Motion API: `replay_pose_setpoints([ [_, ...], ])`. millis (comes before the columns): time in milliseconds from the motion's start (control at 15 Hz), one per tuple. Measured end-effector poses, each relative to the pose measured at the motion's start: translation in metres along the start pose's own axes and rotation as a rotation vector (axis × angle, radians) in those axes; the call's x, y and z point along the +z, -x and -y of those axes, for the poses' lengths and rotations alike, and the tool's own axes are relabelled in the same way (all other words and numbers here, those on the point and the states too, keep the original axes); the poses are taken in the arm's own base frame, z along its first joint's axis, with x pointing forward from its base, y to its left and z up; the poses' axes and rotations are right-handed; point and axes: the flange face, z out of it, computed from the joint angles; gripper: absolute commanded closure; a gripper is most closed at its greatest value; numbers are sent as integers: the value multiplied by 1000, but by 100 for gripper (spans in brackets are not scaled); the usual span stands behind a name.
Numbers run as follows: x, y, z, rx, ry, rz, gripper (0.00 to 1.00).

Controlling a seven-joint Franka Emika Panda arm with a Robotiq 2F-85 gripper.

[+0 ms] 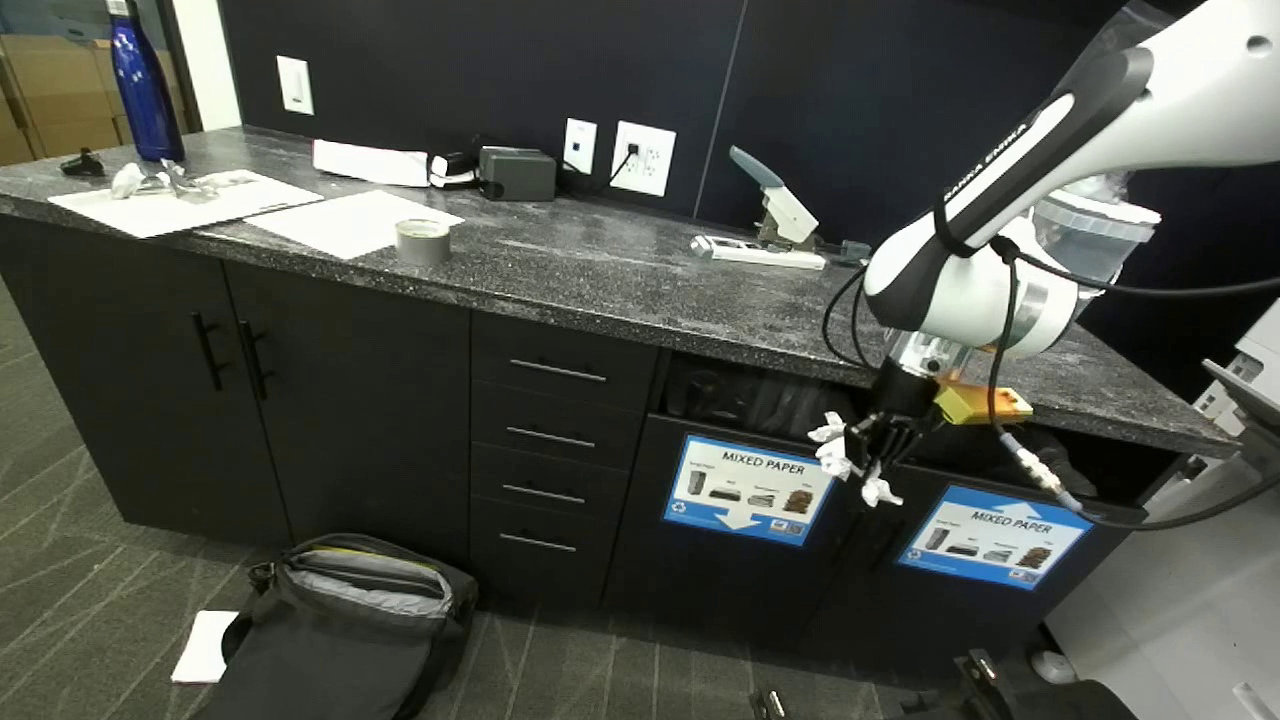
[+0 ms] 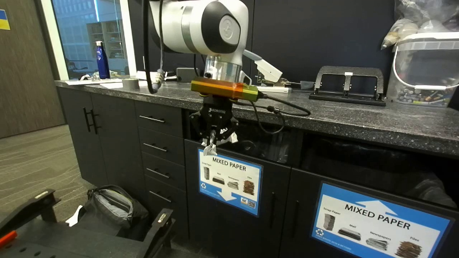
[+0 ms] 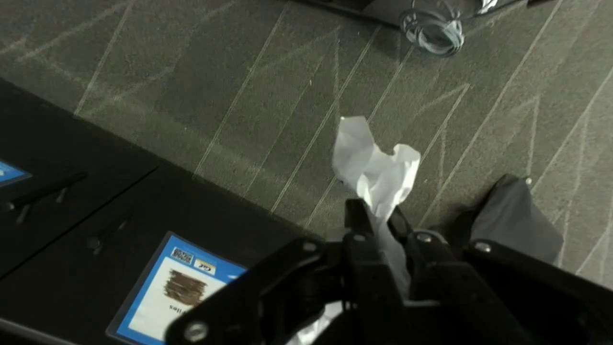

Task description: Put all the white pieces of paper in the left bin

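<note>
My gripper (image 1: 874,452) is shut on crumpled white paper (image 3: 378,163). A tuft sticks out past the fingertips, and more white paper (image 1: 833,445) bulges at the side of the jaws. In an exterior view the gripper (image 2: 213,139) hangs below counter height, before the left bin (image 2: 233,224), whose dark front carries a blue-bordered label (image 1: 748,490). Carpet lies beneath the fingers in the wrist view, and the bin's label (image 3: 177,287) is at lower left. Another crumpled white piece (image 1: 128,180) rests on a flat sheet at the counter's far end, with other small scraps (image 1: 178,180) beside it.
The counter edge (image 1: 560,315) runs behind the arm. Above the left bin's front is a dark opening (image 2: 265,141); a similar labelled bin (image 2: 380,218) stands to its right. Tape (image 1: 422,242), a stapler (image 1: 785,215) and a blue bottle (image 1: 145,90) stand on the counter. A bag (image 1: 350,620) lies on the floor.
</note>
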Motion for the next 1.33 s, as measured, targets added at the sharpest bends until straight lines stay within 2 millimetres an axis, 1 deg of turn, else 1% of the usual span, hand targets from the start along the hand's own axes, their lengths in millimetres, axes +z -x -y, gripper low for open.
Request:
replay_pose_setpoints([
  [267,17,-19,9,39,84,-208,88],
  [533,34,-40,29,82,155,-410,88],
  [733,47,-49,48,112,178,-560,87],
  [867,57,-49,54,133,185,-648,88],
  [1133,85,-42,54,158,167,-754,88],
  [1333,102,-44,42,163,164,-779,88],
])
